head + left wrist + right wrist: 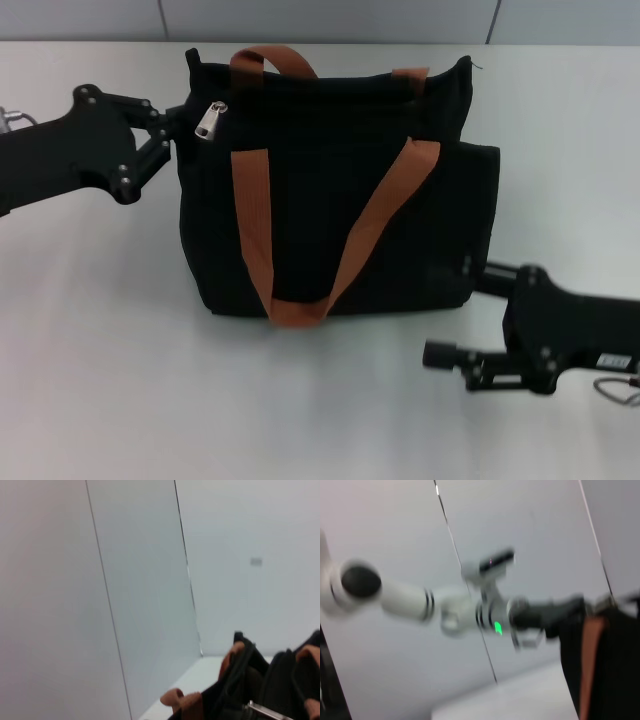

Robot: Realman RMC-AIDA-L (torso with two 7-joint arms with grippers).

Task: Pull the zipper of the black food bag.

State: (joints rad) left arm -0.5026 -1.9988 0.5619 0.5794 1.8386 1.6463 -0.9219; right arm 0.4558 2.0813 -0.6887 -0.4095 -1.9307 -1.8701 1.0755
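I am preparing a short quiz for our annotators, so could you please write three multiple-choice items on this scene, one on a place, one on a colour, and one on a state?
1. Where on the black food bag is the zipper?
A. at the top corner nearest the left gripper
B. at the bottom edge
C. at the top corner on the robot's right

2. What colour are the strap handles?
A. blue
B. orange-brown
C. white

3. How does the bag stand?
A. lying flat on its side
B. hanging in the air
C. upright on the table

Key: 1 A, the silver tab hangs beside the left gripper. 2 B, both straps show orange-brown. 3 C, its base rests on the table. The right gripper sits low by the bag's right side.
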